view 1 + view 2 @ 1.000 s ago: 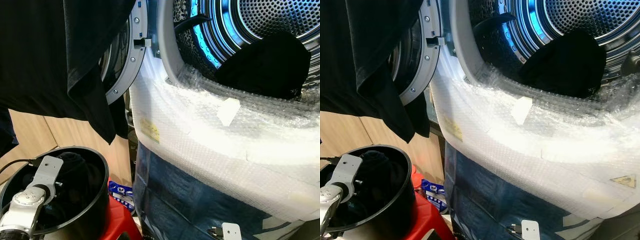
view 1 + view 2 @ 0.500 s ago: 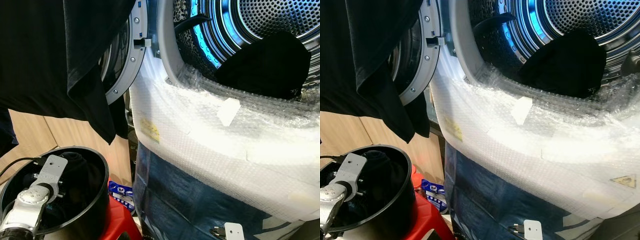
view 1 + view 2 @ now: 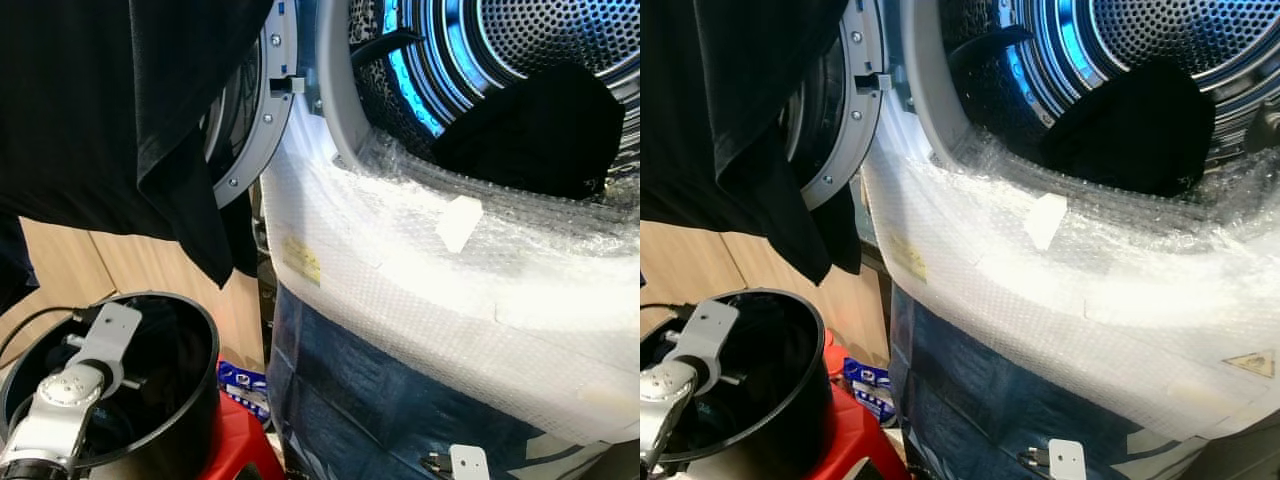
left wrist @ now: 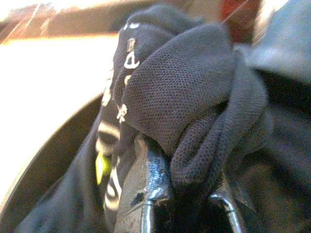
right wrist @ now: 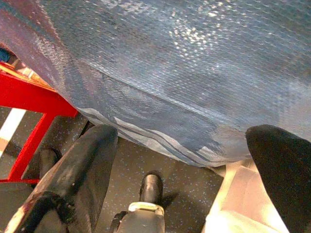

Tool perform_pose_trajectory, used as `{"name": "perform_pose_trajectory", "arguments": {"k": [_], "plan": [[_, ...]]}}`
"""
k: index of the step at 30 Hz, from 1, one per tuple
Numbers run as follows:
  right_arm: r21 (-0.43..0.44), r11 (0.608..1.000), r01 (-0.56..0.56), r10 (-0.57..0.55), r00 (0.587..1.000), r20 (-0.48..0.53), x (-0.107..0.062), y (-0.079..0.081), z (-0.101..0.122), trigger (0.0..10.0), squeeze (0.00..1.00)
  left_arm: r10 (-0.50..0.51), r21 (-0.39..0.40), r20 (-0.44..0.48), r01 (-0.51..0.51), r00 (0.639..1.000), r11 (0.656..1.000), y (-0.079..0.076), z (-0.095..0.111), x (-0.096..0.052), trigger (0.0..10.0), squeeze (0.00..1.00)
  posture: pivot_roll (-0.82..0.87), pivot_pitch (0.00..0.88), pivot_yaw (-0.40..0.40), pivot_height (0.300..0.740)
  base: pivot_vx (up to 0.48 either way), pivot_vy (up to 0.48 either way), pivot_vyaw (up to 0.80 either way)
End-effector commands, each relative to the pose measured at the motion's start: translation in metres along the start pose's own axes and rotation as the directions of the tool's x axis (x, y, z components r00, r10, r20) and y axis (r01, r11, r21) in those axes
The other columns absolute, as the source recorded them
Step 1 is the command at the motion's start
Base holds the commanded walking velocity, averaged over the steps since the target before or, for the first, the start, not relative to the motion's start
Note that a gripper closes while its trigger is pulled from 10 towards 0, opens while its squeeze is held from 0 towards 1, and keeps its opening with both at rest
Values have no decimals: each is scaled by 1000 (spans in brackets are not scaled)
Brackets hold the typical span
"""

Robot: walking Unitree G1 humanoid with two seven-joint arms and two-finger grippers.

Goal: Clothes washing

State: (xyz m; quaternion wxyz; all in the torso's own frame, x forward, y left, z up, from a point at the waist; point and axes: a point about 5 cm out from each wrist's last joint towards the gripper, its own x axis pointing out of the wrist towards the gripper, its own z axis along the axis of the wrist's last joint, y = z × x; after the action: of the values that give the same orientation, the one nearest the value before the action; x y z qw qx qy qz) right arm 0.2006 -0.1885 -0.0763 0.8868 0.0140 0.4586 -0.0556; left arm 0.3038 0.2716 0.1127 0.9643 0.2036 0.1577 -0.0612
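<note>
The washing machine's steel drum (image 3: 520, 40) stands open, and a dark garment (image 3: 530, 130) lies inside it. Low on the left, my left arm (image 3: 70, 385) reaches down into a black bucket (image 3: 205, 400). In the left wrist view, my left gripper (image 4: 187, 194) is shut on a bunched dark mesh garment (image 4: 184, 92) with white lettering. My right gripper (image 5: 189, 145) hangs low in front of the machine. Its fingers (image 5: 92, 160) are wide apart and nothing is between them.
A large black shirt (image 3: 100, 110) hangs over the open washer door (image 3: 245, 110) at upper left. Bubble wrap (image 3: 400, 260) covers the machine's front lip, with blue film (image 3: 380, 400) below it. The bucket sits on a red stool (image 3: 235, 450). Behind it is a wooden panel (image 3: 130, 270).
My left wrist has risen a little and shifted slightly right inside the bucket. Less dark cloth shows at the bucket's top. The right arm stays put.
</note>
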Motion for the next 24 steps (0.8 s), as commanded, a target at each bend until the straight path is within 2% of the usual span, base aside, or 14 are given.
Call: {"name": "perform_pose_trajectory", "arguments": {"k": [1, 3, 5, 6, 7, 9, 10, 15, 16, 17, 18, 21, 22, 24], "plan": [[-3, 1000, -1, 1, 1000, 4, 0, 0, 2, 10000, 0, -84, 16, 67, 83, 994, 996, -6, 16, -2, 0, 0, 22, 0, -19, 740, 0, 0, 0], [-5, 1000, -3, 3, 1000, 4, 0, 0, 3, 10000, 0, -309, 46, 170, 306, 936, 951, -29, 40, -10, 0, 0, 25, 0, -20, 740, 0, 0, 0], [-6, 1000, -4, 4, 1000, 4, 0, 0, 3, 10000, 0, -371, 59, 178, 367, 911, 928, -36, 47, -12, 0, 0, 25, 0, -20, 740, 0, 0, 0], [-5, 1000, -5, 5, 1000, 4, 0, 0, 3, 10000, 0, -426, 82, 175, 418, 887, 905, -43, 53, -14, 0, 0, 25, 0, -20, 740, 0, 0, 0], [-5, 1000, -5, 5, 1000, 4, 0, 0, 3, 10000, 0, -426, 82, 175, 418, 887, 905, -43, 53, -14, 0, 0, 25, 0, -20, 740, 0, 0, 0], [-7, 1000, -6, 6, 1000, 1, 0, 1, 2, 10000, 0, -494, 105, 182, 482, 850, 870, -54, 62, -13, 0, 0, 25, 0, -16, 740, 0, 0, 0], [-8, 1000, -8, 8, 1000, -1, 0, 2, 1, 10000, 0, -568, 118, 192, 556, 800, 823, -67, 72, -13, 0, 0, 27, 0, -16, 740, 0, 0, 0], [-9, 1000, -13, 13, 1000, 0, 0, 4, 1, 10000, 0, -695, 143, 204, 681, 690, 718, -100, 81, -8, 0, 0, 23, 0, -7, 740, 0, 0, 0], [-7, 1000, -15, 15, 1000, 3, 0, 6, 2, 10000, 0, -746, 156, 195, 731, 637, 665, -118, 83, -7, 0, 0, 17, 0, -1, 740, 0, 0, 0], [-7, 1000, -16, 16, 1000, 3, 0, 7, 2, 10000, 0, -779, 161, 187, 764, 598, 625, -128, 85, -8, 0, 0, 10, 0, 2, 740, 0, 0, 0], [-7, 1000, -16, 16, 1000, 3, 0, 7, 2, 10000, 0, -779, 161, 187, 764, 598, 625, -128, 85, -8, 0, 0, 10, 0, 2, 740, 0, 0, 0], [-9, 1000, -19, 19, 1000, 3, 0, 8, 1, 10000, 0, -870, 181, 150, 852, 470, 491, -159, 88, -14, 0, 0, 0, 0, 6, 740, 0, 0, 0], [-9, 1000, -19, 19, 1000, 3, 0, 8, 0, 10000, 0, -904, 186, 145, 886, 403, 425, -174, 90, -19, 0, 0, -6, 0, 9, 740, 0, 0, 0], [-6, 1000, -18, 18, 1000, 4, 0, 7, 0, 10000, 0, -918, 189, 143, 900, 370, 392, -182, 91, -22, 0, 0, -11, 0, 11, 740, 0, 0, 0]]}}
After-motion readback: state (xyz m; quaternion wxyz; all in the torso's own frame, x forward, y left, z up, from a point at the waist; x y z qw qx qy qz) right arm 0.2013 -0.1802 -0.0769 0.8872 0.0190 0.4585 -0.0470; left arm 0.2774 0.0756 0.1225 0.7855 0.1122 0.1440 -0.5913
